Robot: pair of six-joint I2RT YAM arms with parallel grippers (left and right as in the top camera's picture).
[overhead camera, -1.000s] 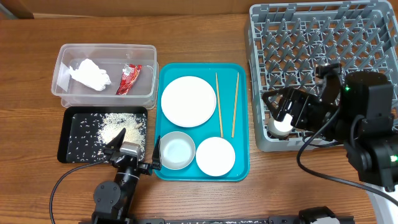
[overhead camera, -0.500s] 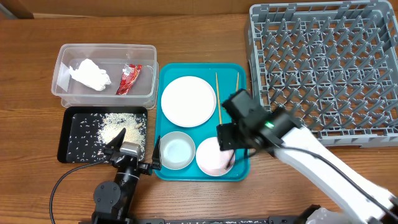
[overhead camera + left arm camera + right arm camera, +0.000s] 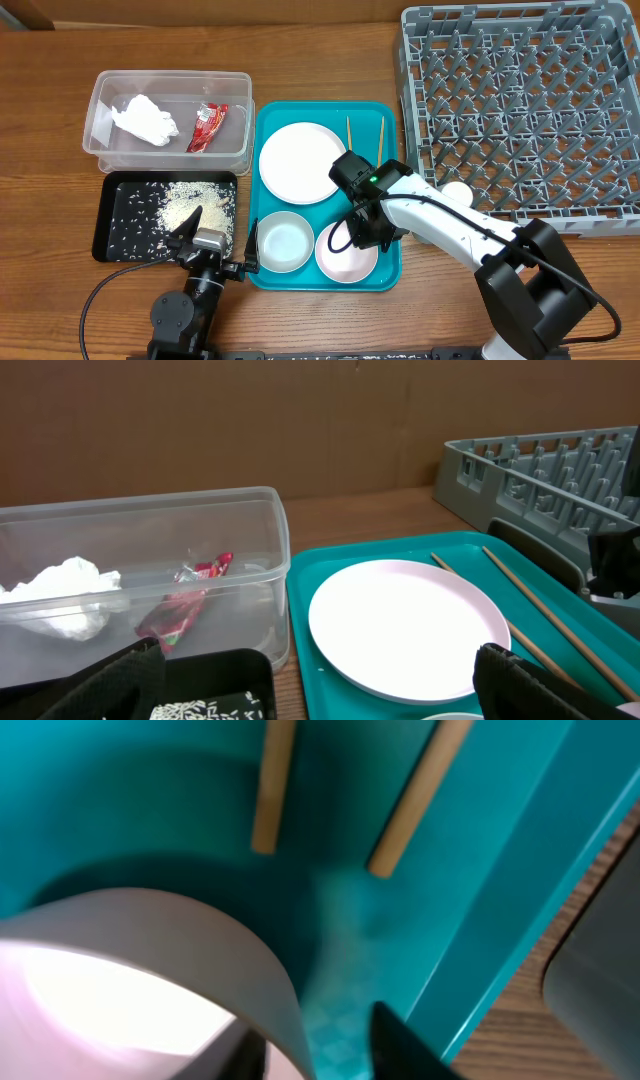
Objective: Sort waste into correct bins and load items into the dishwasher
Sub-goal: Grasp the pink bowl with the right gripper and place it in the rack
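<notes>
Bowl [image 3: 340, 258], round pale pink, on teal tray [image 3: 268, 118]; right hand [image 3: 366, 240] straddles thin rim, grip unclear; left hand [image 3: 320, 685] apart.

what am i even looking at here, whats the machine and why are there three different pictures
These are two robot arms at a wooden table, each ending in a two-finger gripper. The wide picture comes from a camera above the table. The other two come from small cameras on the wrists.

On the table are a clear tub holding a napkin and a red wrapper, and a black tray with rice. There is also a teal tray with a white plate, a white bowl, a pink bowl and chopsticks, and a grey dish rack.

The left gripper is open and empty beside the black tray. The right gripper is at the pink bowl's rim. Its close-up shows the rim between the fingers, but I cannot tell whether they are closed.
</notes>
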